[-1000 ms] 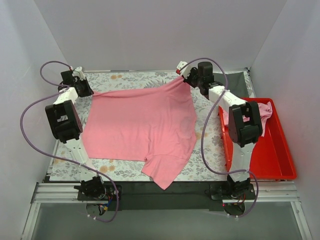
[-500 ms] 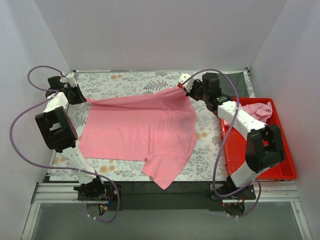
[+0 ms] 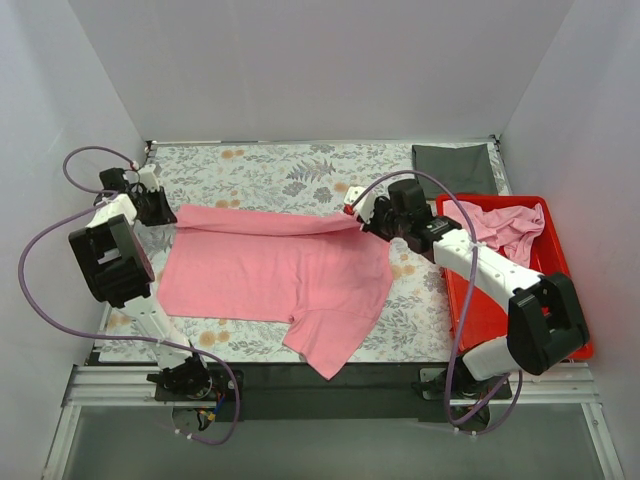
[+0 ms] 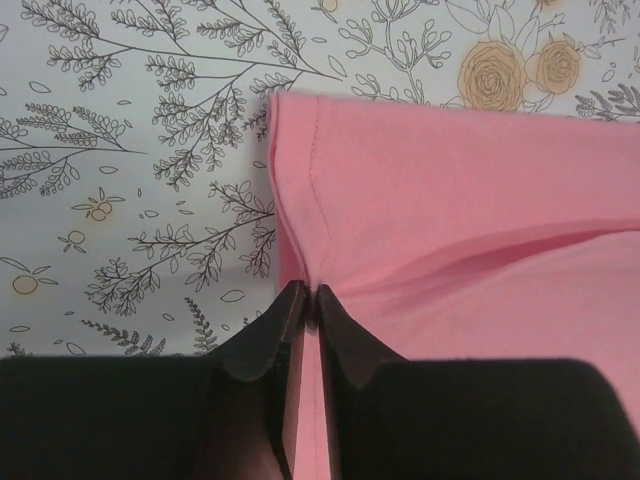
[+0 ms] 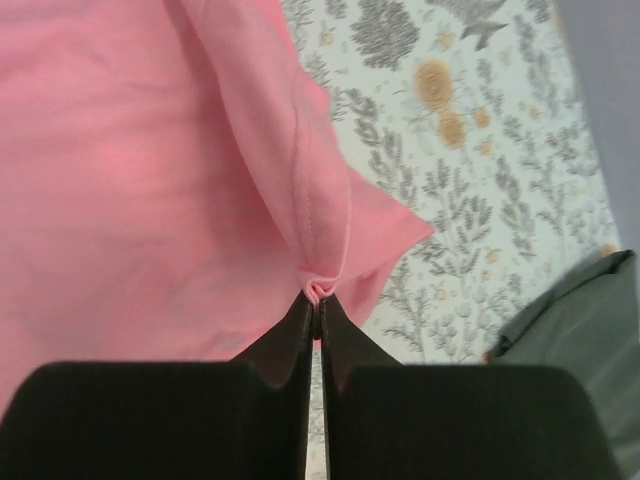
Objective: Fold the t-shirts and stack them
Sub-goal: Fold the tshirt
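A light-pink t-shirt (image 3: 280,265) lies spread on the flowered table cover, its far edge folded over toward the near side. My left gripper (image 3: 160,212) is shut on the shirt's far left corner (image 4: 300,200), low over the cover. My right gripper (image 3: 358,217) is shut on the far right corner, where the fabric (image 5: 320,230) bunches at the fingertips. One sleeve (image 3: 325,350) hangs over the table's near edge. A second pink t-shirt (image 3: 505,225) lies crumpled in the red bin (image 3: 560,330).
The red bin stands at the right edge of the table. A dark grey cloth (image 3: 455,160) lies at the far right corner and also shows in the right wrist view (image 5: 580,310). White walls close in the table on three sides.
Both grippers have pulled the shirt's far edge toward the near side and lowered it, so the top part now folds over the body. The right arm has drawn back and bent.
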`<state>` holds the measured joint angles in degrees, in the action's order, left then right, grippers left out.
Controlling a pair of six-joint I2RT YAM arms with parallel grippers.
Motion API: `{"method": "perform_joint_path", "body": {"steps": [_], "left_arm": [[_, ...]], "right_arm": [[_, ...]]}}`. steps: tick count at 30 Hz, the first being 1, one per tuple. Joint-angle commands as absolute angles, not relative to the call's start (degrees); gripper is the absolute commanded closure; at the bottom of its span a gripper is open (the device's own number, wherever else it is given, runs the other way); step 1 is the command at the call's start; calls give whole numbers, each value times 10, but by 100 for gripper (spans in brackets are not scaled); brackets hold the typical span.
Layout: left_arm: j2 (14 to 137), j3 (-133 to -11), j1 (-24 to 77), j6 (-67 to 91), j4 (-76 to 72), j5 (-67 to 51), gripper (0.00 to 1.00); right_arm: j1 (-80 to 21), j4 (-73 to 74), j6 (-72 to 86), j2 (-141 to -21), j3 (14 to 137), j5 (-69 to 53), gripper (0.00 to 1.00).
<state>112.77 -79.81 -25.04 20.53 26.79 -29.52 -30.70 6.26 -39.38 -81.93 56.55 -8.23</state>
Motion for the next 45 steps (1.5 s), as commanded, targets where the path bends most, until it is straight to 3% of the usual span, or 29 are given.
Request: {"method": "perform_joint_path", "body": {"steps": [1, 2, 4, 8, 10, 13, 16, 17, 21, 25, 32, 37, 45], "left_arm": [[1080, -795, -254, 177, 276, -310, 89], [1076, -793, -257, 173, 280, -310, 83], [1060, -792, -264, 172, 285, -320, 68], [1040, -813, -272, 152, 319, -355, 62], [1033, -818, -272, 153, 321, -366, 61], [1041, -840, -263, 142, 351, -423, 60], [1043, -846, -227, 130, 380, -497, 59], [1043, -849, -195, 124, 395, -514, 59], [1036, -847, -86, 91, 403, -580, 59], [1026, -799, 34, 107, 287, -610, 54], [1117, -857, 196, 85, 224, -544, 54], [1196, -941, 214, 130, 227, -501, 53], [1239, -955, 253, 114, 243, -449, 55]], "right_arm": [[-324, 107, -387, -816, 561, -80, 90], [-325, 119, -384, -818, 567, -83, 72], [-324, 160, -377, -817, 590, -83, 52], [-294, 197, -357, -776, 615, -150, 24], [-280, 207, -334, -770, 634, -184, 20], [-242, 213, -286, -820, 680, -198, 21], [-195, 240, -215, -909, 760, -221, 30], [-177, 248, -175, -932, 779, -228, 35], [-135, 258, -102, -1018, 840, -253, 40], [-102, 248, -51, -1055, 849, -256, 43], [-83, 239, 12, -1111, 858, -322, 46], [-83, 213, 47, -1134, 849, -348, 44], [-82, 187, 85, -1174, 849, -364, 43]]}}
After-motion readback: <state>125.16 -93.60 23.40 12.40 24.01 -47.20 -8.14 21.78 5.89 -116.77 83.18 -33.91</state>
